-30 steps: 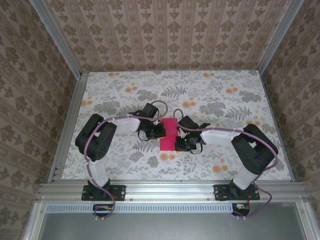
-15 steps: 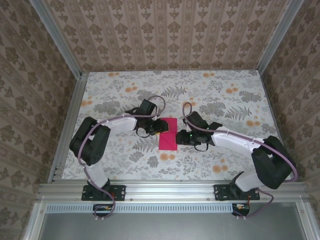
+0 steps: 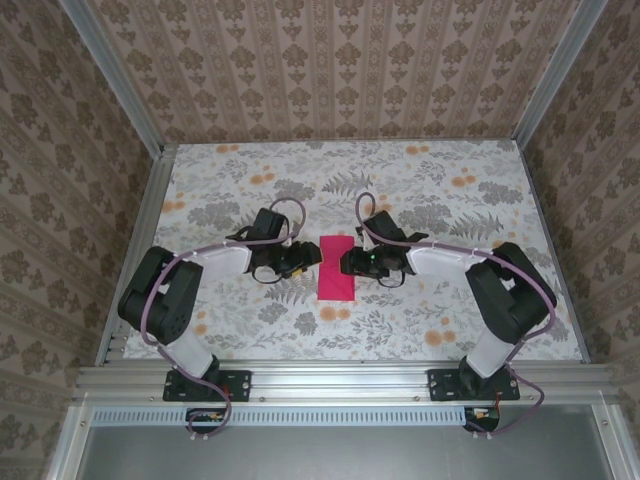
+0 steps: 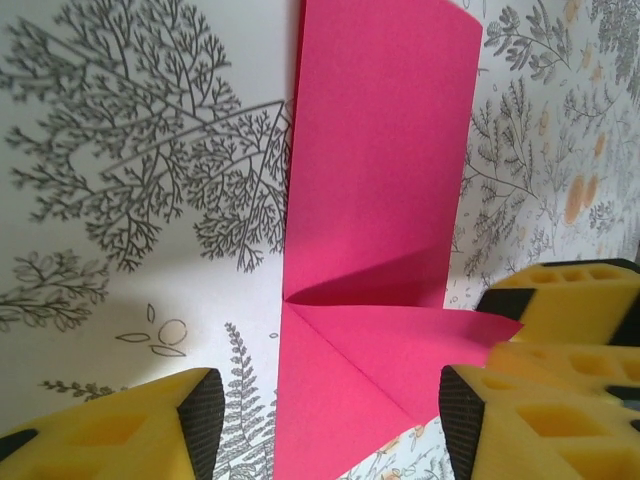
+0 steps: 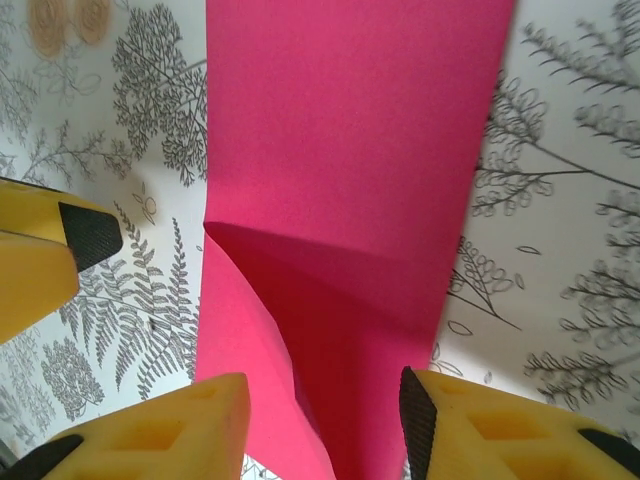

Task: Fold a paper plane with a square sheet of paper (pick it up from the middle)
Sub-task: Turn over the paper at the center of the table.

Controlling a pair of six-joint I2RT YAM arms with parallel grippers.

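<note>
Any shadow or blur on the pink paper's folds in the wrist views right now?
Left wrist: the folded magenta-pink paper sheet is sharp, with a dark shadow under its raised flap. Right wrist: sharp too, its near fold shaded darker. Top external: even light, no glare.

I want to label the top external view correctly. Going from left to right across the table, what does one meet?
left arm's elbow → left gripper → folded pink paper → right gripper → right arm's elbow

We find no text, label, brand or number to read. The paper [image 3: 337,268] is plain magenta, the table [image 3: 420,170] bears fern and flower prints, and the walls [image 3: 330,60] a repeating ornament.
</note>
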